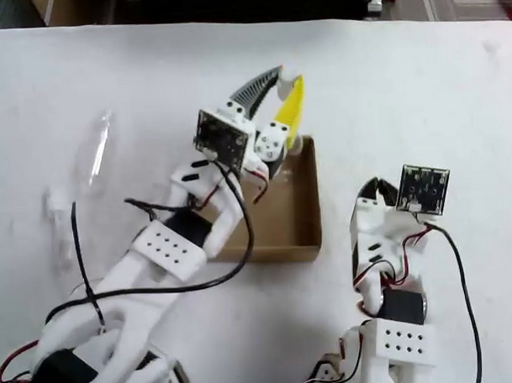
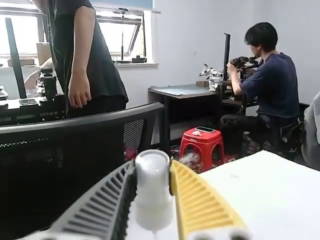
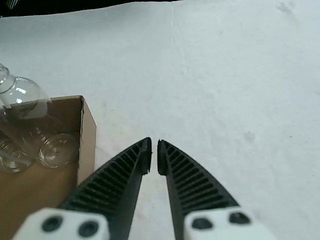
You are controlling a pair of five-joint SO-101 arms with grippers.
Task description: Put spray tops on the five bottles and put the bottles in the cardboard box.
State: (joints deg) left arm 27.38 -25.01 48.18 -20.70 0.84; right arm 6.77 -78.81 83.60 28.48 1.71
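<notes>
Left wrist view, claw (image 2: pixel 152 169) clamping spray top (image 2: pixel 152 195)

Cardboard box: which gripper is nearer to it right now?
Left. The left gripper, holding a spray top, hangs over the cardboard box's far edge; the right gripper sits over bare table beside the box, apart from it.

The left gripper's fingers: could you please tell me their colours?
One grey, one yellow, on the left gripper; clearest in left wrist view.
</notes>
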